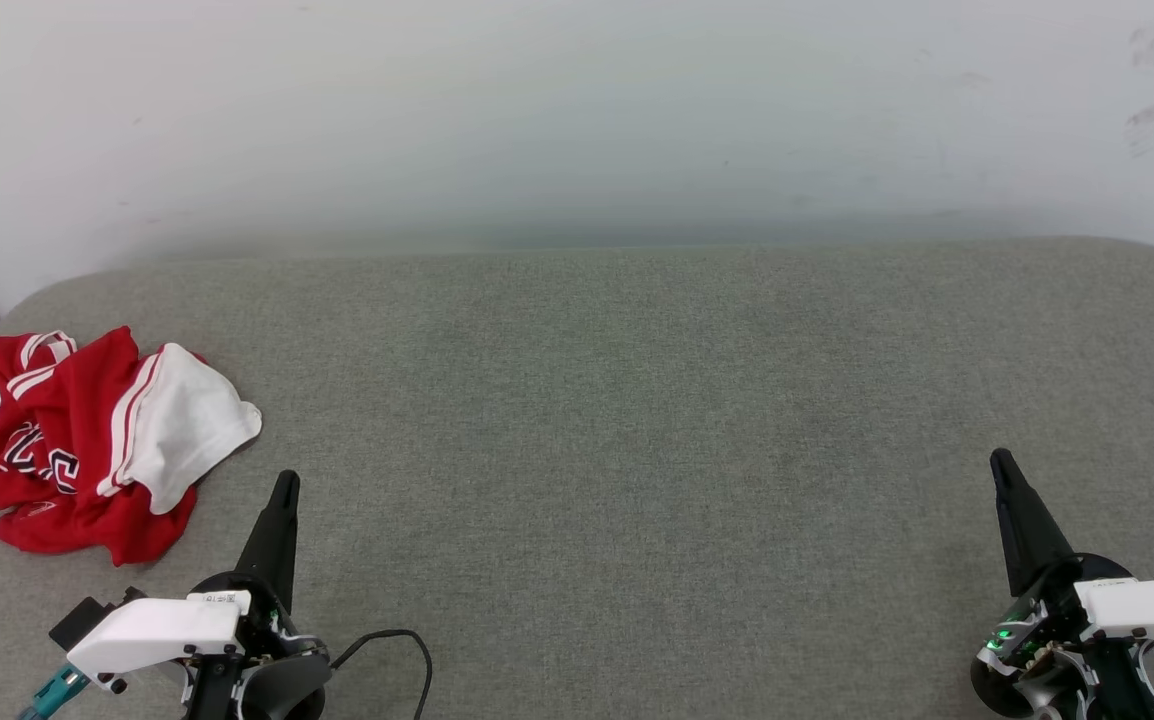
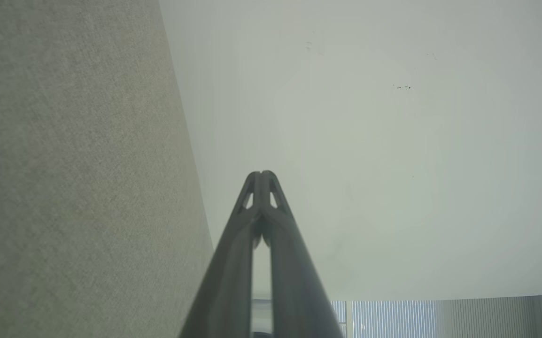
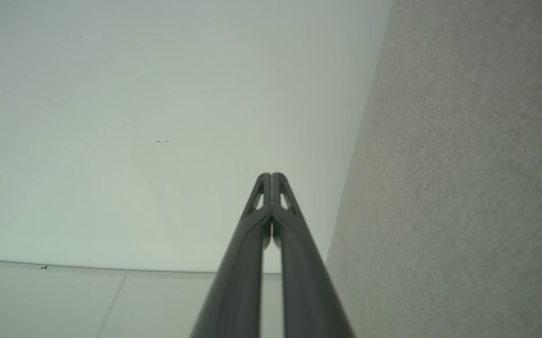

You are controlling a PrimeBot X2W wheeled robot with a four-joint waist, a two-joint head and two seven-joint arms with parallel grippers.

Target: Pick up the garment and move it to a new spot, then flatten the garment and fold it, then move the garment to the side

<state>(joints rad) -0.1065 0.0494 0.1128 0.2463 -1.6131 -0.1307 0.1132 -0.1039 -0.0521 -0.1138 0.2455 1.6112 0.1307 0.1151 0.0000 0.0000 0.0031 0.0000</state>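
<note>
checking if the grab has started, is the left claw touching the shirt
Apart. The head view shows bare grey surface between the left claw and the shirt.

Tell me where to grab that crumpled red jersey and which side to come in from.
Grip the white sleeve of the jersey: it bulges up on the heap's right edge, a loose fold with bare cushion beside it. Come from the right and near side with the left gripper, which sits closest; it is shut, so it likely must open first.
</note>
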